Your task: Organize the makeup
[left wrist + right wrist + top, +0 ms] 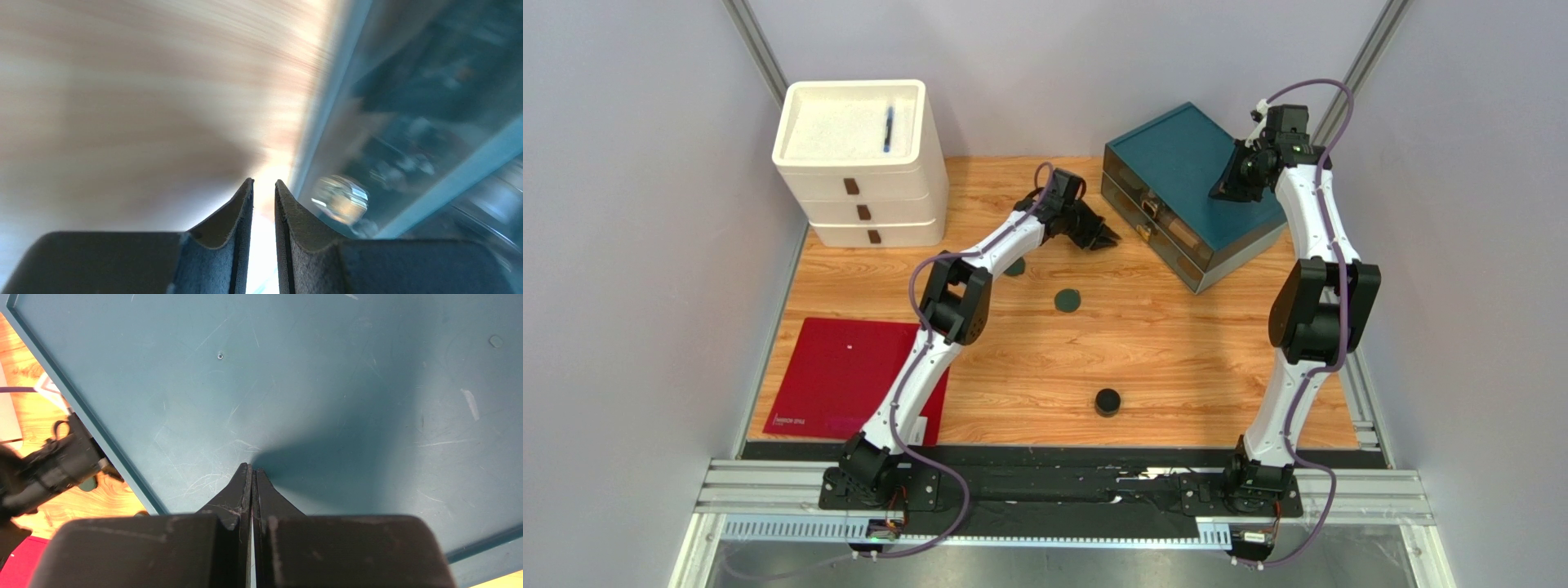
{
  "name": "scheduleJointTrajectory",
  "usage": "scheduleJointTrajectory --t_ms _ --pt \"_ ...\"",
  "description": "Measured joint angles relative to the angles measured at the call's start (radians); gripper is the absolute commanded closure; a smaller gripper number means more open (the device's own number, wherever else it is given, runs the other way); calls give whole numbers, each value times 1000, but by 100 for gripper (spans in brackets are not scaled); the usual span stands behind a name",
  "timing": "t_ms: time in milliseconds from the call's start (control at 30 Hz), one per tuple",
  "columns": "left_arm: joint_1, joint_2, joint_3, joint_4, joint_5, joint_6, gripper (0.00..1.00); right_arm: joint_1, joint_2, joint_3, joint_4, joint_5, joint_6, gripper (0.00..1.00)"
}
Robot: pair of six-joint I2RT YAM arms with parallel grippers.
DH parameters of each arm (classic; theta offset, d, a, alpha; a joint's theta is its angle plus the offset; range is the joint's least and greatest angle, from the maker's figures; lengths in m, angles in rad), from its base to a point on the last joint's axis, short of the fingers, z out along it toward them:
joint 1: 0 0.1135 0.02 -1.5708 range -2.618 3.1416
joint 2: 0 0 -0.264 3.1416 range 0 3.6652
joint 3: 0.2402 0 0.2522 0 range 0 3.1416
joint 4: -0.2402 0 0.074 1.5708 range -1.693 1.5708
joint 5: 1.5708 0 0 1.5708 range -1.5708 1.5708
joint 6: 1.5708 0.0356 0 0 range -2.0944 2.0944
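Two flat dark-green discs lie on the wooden table, one in the open [1068, 299] and one [1015, 266] partly under my left arm. A black round jar [1109, 401] stands nearer the front. No bottles are in view. My left gripper [1097, 233] [263, 181] is by the front left of the teal drawer box [1185, 153]. Its jaws are almost together with only a thin gap and nothing between them. My right gripper [1231, 186] [253, 468] is shut and empty just above the box lid [337, 386].
A white three-drawer unit [860, 184] stands at the back left with a blue pen [889, 128] on top. A red mat [836, 368] lies front left. The blurred left wrist view shows the box front [430, 122] and a shiny round knob [339, 199].
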Motion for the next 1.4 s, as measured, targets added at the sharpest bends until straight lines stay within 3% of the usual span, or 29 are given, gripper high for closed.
scheduleJointTrajectory --t_ms 400,933,1400 --pt "19 -21 -73 93 18 60 53 0 -2 -5 3 -1 0 100" --pt "-30 -21 -53 221 27 24 56 0 -2 -5 3 -2 0 100" --pt "-63 -10 63 69 -13 47 59 0 -2 -5 3 -2 0 100"
